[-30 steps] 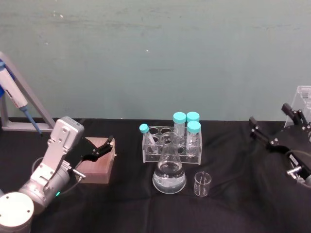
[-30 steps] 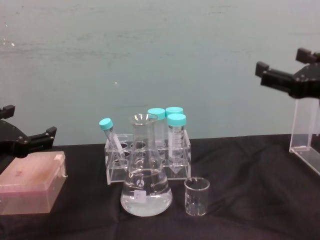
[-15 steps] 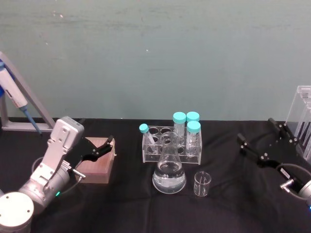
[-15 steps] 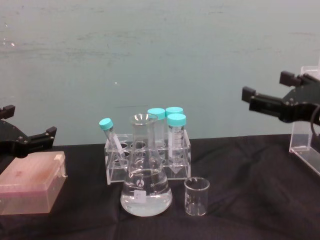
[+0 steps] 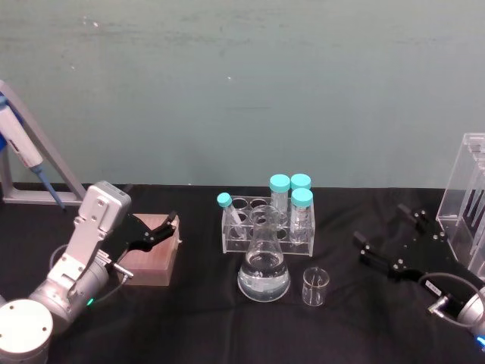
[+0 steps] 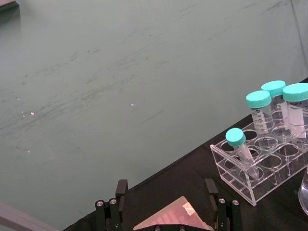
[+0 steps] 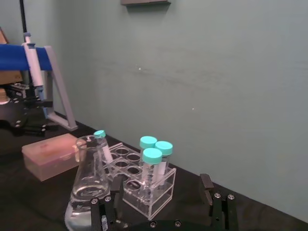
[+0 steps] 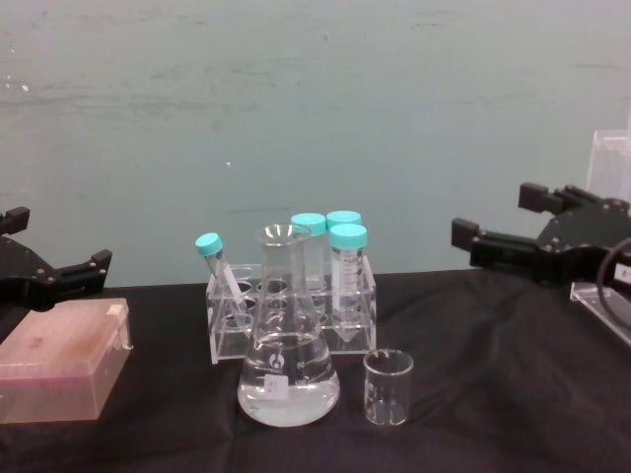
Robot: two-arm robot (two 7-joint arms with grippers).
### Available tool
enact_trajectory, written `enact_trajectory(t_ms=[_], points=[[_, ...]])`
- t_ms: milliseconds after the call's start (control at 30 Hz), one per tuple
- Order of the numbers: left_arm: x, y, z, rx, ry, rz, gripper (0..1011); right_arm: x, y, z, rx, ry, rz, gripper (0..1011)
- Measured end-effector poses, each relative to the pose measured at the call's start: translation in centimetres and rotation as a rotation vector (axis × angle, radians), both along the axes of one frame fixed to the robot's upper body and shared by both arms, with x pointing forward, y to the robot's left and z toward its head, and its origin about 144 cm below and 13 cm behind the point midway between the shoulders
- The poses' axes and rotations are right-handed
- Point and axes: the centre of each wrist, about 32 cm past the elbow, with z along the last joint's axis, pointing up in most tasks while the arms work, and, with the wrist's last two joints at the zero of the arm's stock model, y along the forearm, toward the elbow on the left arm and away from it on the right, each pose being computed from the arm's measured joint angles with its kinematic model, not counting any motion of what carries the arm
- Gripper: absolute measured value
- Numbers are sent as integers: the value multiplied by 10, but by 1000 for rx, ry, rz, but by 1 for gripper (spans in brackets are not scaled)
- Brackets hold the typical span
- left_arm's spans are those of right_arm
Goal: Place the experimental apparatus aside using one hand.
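Now, on your far left, the left pincer (image 5: 168,227) hangs spread over the near end of the pink tip box (image 5: 151,262) on the black desk (image 5: 204,326). Mid-desk stands the clear tube rack (image 5: 244,208) holding teal-capped tubes (image 5: 280,184). The conical flask (image 5: 264,273) of clear liquid sits directly in front of it, with the small beaker (image 5: 315,287) just beside the flask's right. Farther right, the right pincer (image 5: 380,226) hovers spread, apart from the beaker. The tall acrylic pipette stand (image 5: 470,197) is at the desk's right edge.
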Motion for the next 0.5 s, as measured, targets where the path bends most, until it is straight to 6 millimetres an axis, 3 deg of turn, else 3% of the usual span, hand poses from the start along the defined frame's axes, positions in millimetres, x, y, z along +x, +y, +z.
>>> enact_trajectory(t_ms=[500], points=[[0, 0, 0, 0, 0, 0, 1000, 3, -2, -4, -36, 72, 86, 1003]])
